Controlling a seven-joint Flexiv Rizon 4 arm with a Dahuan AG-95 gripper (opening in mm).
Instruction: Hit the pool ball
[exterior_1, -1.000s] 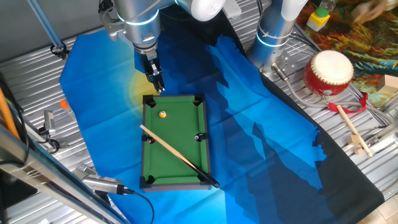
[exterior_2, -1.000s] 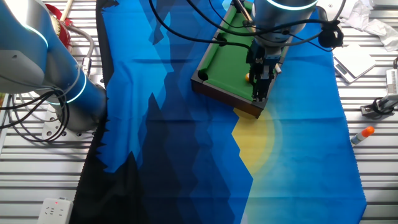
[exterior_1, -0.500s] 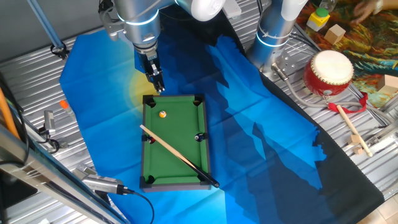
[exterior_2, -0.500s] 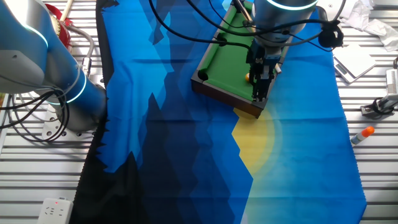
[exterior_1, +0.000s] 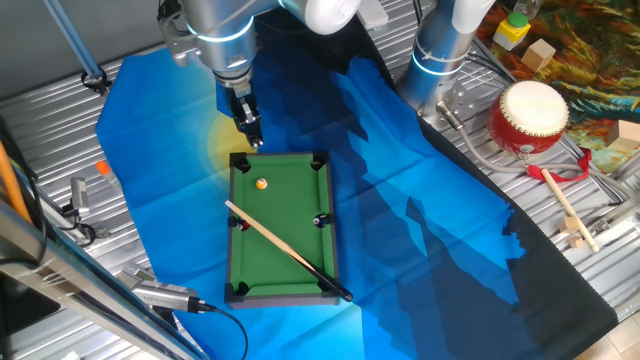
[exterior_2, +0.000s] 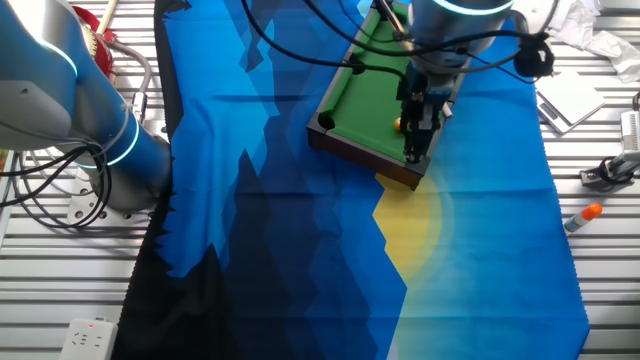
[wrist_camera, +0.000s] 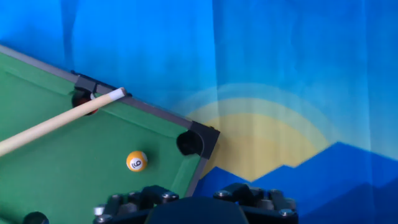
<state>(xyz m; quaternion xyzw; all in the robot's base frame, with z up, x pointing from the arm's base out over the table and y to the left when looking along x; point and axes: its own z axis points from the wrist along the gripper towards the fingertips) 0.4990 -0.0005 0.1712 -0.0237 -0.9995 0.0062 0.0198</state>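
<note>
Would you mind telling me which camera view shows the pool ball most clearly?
The hand view: the pool ball appears large on the green felt, pale spot facing the camera. One fixed view shows it as a small orange dot; in the other fixed view it barely peeks out beside the gripper.

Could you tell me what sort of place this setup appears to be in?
Most likely a robotics lab bench: a ribbed metal table draped with a blue cloth, the arm's hand above a toy pool table, loose cables, and props like a small red drum.
</note>
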